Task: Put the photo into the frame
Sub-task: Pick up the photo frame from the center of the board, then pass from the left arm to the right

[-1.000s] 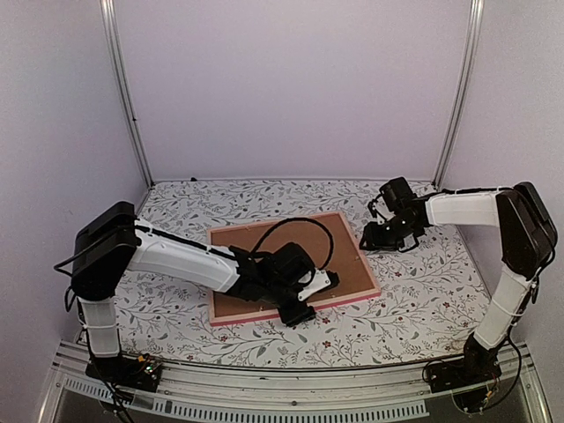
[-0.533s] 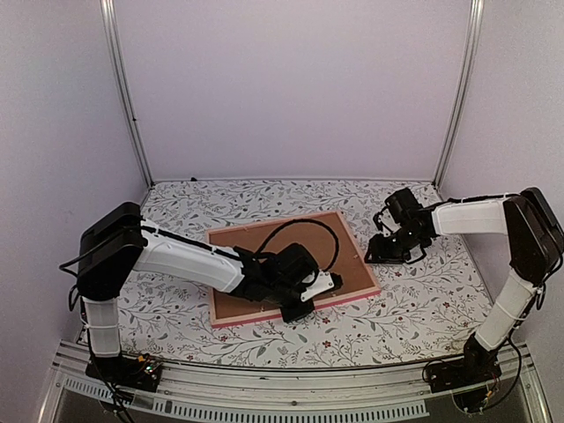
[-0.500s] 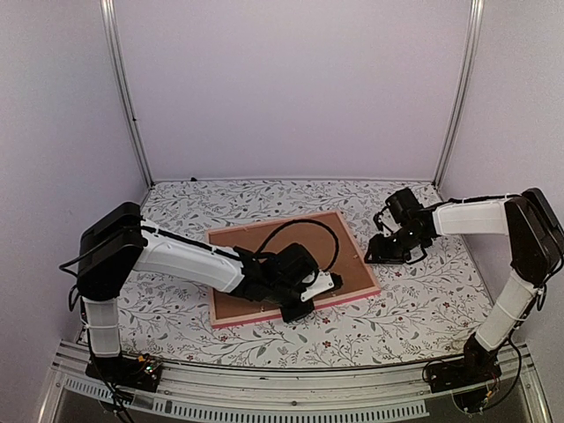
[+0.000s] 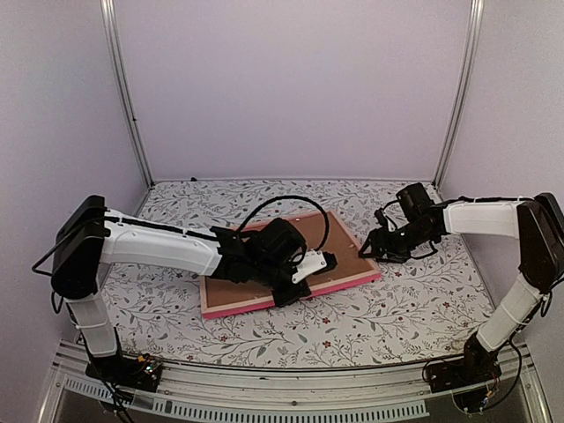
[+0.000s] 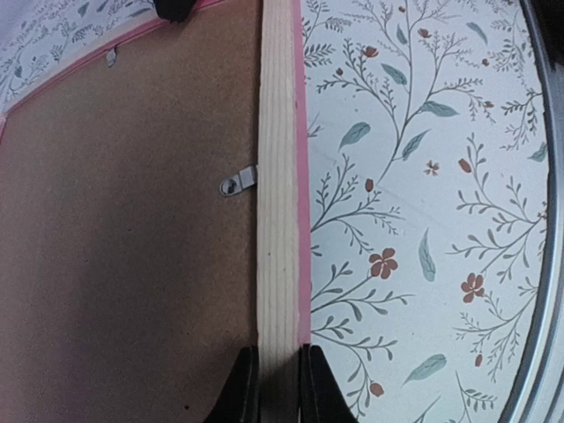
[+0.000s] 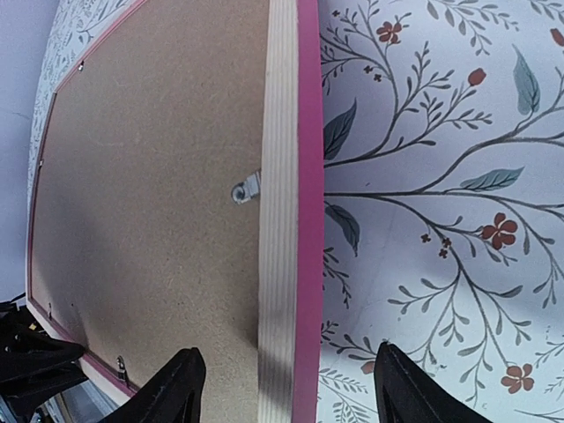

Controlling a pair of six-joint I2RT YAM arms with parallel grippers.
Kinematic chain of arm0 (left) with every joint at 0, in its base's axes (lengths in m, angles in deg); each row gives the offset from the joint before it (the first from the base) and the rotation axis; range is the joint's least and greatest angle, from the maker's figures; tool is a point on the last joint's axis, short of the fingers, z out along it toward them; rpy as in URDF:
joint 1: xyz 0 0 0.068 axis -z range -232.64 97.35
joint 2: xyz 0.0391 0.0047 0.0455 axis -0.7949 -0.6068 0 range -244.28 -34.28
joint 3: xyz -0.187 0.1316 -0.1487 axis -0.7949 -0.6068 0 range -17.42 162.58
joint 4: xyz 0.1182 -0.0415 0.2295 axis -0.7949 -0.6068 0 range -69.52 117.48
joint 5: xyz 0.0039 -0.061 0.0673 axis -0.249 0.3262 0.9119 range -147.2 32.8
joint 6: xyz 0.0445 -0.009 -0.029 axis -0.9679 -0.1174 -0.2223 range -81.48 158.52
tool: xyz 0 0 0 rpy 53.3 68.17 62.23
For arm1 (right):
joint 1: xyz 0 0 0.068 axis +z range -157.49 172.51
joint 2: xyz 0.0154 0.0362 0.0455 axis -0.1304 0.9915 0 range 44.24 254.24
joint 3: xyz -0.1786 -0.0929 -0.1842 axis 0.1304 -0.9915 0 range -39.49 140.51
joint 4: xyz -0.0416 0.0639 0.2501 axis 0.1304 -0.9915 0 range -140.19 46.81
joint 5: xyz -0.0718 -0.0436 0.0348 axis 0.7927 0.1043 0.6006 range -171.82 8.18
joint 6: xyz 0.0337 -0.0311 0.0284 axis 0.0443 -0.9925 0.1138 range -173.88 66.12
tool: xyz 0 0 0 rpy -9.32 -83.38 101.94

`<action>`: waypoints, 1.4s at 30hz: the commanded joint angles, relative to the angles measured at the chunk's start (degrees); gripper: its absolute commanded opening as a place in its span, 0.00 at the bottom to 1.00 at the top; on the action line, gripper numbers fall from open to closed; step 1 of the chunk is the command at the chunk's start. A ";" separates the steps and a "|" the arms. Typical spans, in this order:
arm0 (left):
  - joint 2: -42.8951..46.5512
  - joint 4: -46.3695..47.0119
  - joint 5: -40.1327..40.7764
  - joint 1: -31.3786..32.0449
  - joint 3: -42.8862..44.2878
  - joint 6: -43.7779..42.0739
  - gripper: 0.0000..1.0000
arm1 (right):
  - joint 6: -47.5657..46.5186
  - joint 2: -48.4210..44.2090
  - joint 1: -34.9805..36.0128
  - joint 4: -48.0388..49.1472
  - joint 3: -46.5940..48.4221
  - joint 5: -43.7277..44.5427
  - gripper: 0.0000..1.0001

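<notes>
The frame (image 4: 256, 306) is back-up at the centre of the top view, its near side lifted off the bench (image 4: 423, 300) by the left end effector, its brown board (image 4: 339, 251) in place. The left end effector (image 5: 278, 388) is clamped on the near rail. The right end effector (image 6: 295, 401) stands wide, straddling the right rail and gripping nothing. The photo is nowhere visible. The step looks like repositioning the frame. Next, a clip (image 6: 247, 188) probably needs turning to free the board.

No writing, label or number is legible anywhere
</notes>
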 commanded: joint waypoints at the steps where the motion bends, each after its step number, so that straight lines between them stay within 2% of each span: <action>1: 4.31 2.52 -0.57 -1.29 2.09 -0.47 0.00 | 2.07 -0.97 -0.86 1.56 -2.33 -7.94 0.69; 6: 3.44 2.42 -1.01 -1.23 1.97 -0.16 0.00 | 5.79 -1.16 -1.77 6.96 -6.31 -14.21 0.69; 9: 2.78 2.84 -1.67 -1.28 1.48 0.44 0.00 | 8.25 -0.82 -2.27 12.39 -9.73 -18.66 0.66; 13: 2.16 3.35 -2.05 -1.30 0.32 1.30 0.00 | 12.90 0.01 -3.08 18.96 -13.09 -22.61 0.50; 17: 1.23 3.06 -2.01 -1.22 -0.46 2.06 0.02 | 14.34 -0.26 -3.76 20.75 -13.80 -23.78 0.32; 21: 0.46 2.86 -0.59 -0.76 -1.04 2.68 0.12 | 14.89 -1.31 -3.94 20.73 -13.50 -24.13 0.19; 27: -0.60 2.78 2.74 0.15 -1.37 2.68 0.20 | 15.63 -2.60 -3.99 20.14 -13.15 -24.46 0.03; 29: -0.76 2.78 4.30 0.64 -1.49 2.74 0.28 | 15.65 -3.00 -3.99 19.72 -12.81 -24.35 0.00; 32: -0.81 3.15 7.54 1.50 -1.79 2.54 0.46 | 15.73 -3.65 -4.00 18.84 -12.08 -24.33 0.00; 36: -0.86 3.88 12.80 3.10 -2.15 2.08 0.65 | 15.82 -4.42 -3.93 17.50 -10.90 -24.58 0.00; 38: -1.11 4.01 16.97 4.41 -2.03 1.16 0.81 | 16.19 -4.99 -4.00 16.73 -10.22 -24.87 0.00; 39: -1.31 3.97 19.65 5.11 -1.89 0.48 0.96 | 16.32 -5.21 -3.96 16.00 -9.76 -24.94 0.00; 42: -2.12 3.82 26.27 7.06 -1.32 -1.70 1.00 | 16.27 -5.92 -3.95 13.37 -8.15 -25.03 0.00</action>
